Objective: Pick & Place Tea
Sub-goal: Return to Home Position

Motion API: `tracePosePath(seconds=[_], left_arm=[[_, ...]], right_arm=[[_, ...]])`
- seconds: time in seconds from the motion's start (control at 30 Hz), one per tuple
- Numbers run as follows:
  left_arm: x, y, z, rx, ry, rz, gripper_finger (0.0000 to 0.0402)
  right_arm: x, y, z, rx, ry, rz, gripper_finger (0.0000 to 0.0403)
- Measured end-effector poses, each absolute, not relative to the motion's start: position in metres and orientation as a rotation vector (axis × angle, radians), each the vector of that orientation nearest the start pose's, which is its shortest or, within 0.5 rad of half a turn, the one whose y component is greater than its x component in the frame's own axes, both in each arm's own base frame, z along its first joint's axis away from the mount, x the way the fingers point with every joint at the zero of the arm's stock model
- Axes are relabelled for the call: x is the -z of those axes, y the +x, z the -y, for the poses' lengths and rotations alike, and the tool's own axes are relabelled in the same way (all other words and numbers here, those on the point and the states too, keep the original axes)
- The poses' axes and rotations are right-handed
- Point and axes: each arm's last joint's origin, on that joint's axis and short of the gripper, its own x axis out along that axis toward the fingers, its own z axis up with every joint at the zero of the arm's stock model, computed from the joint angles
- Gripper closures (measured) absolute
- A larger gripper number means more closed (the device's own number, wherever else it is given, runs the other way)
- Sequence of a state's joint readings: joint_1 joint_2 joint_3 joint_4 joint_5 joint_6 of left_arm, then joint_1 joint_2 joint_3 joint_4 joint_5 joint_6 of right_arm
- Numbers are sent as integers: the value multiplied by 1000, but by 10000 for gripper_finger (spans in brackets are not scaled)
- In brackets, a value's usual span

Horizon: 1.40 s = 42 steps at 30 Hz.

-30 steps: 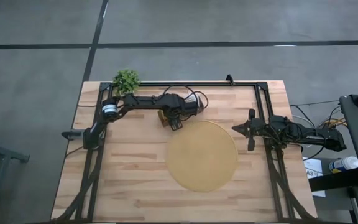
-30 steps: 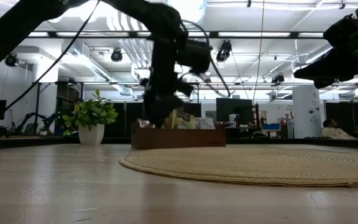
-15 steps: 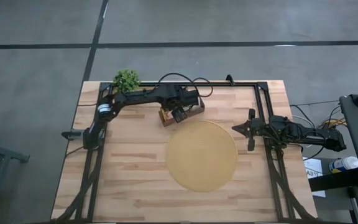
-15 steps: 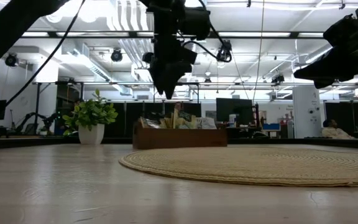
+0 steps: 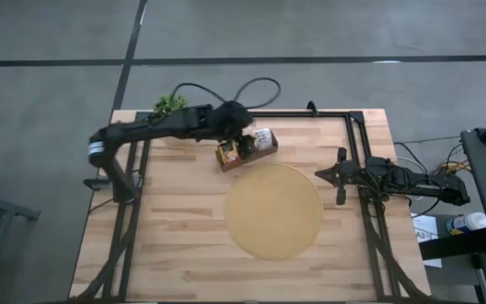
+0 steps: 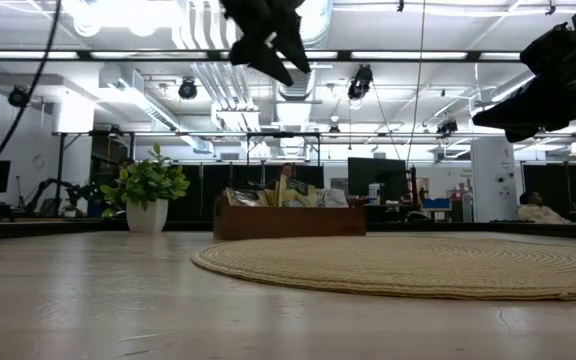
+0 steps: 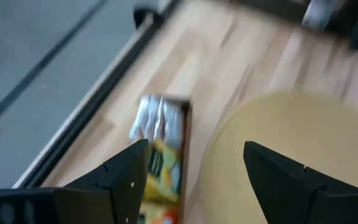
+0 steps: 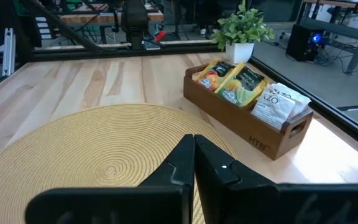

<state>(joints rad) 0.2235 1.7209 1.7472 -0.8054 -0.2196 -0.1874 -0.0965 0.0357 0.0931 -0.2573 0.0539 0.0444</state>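
Hard to make out from above, your left gripper hangs high near the tray of tea, fingers spread and empty, while the right gripper has its fingers pressed together at the bare mat's edge.

We find the tea sachets in the wooden tray, just behind the round mat; the potted plant stands farther left.

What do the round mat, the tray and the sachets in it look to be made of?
The mat looks like woven straw or a similar fibre, matte tan, with coiled rings showing. The tray seems to be brown wood with a smooth finish and a cut handle slot. The sachets are probably printed paper, slightly creased.
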Motion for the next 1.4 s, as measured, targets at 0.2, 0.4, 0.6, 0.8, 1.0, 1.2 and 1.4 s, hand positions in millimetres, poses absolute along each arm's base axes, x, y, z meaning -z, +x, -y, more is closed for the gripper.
tracePosePath(seconds=[0.2, 0.4, 0.6, 0.8, 1.0, 1.2, 1.4], left_arm=[[-369, 324, -80, -521, -321, -539, 145], [-347, 292, -61, -481, -412, -431, 145], [-330, 270, -27, -232, -262, -171, 145], [-304, 246, -19, -243, -326, -151, 145], [-272, 222, -17, -251, -317, -196, 145], [-261, 199, -16, -245, -341, -147, 145], [-264, 174, -13, -214, -347, -52, 145]], right_arm=[[-168, 91, 10, 154, 49, -197, 394], [-168, 91, 10, 154, 49, -197, 394], [-168, 91, 10, 154, 49, -197, 394], [-168, 91, 10, 154, 48, -197, 394], [-168, 91, 10, 154, 49, -196, 394], [-168, 91, 10, 154, 49, -197, 394], [-168, 91, 10, 154, 49, -196, 394]])
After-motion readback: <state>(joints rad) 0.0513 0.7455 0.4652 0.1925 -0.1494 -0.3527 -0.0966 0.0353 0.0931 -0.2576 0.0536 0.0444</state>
